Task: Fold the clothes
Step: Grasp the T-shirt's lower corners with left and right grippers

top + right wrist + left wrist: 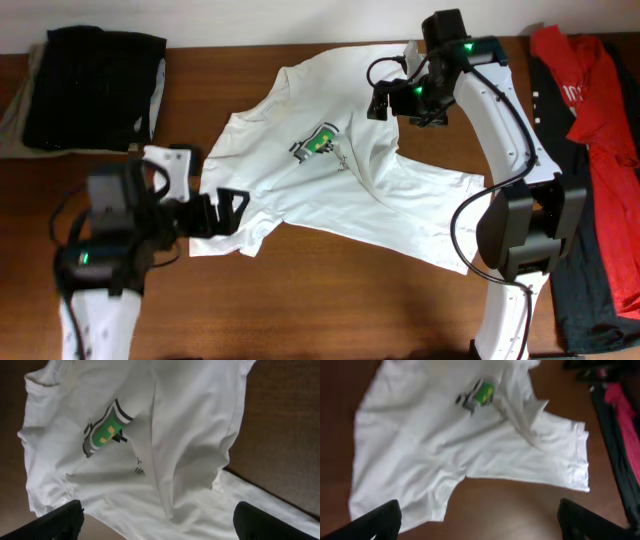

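the white t-shirt [300, 190] lies skewed across the middle of the frame, print up, with a bunched ridge running through its right half. left hand [232, 212] is spread open at the shirt's lower left edge, right hand [385, 92] is spread open over its upper right. i'd flatten that ridge before folding anything, pulling opposite edges apart. brown wooden table [330, 310], black garments [95, 85] upper left, red shirt [600, 90] far right.

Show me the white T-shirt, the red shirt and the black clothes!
white T-shirt [290, 195], overhead view, on its plain middle.
red shirt [605, 95], overhead view, on its upper part.
black clothes [95, 85], overhead view, on the middle of the pile.
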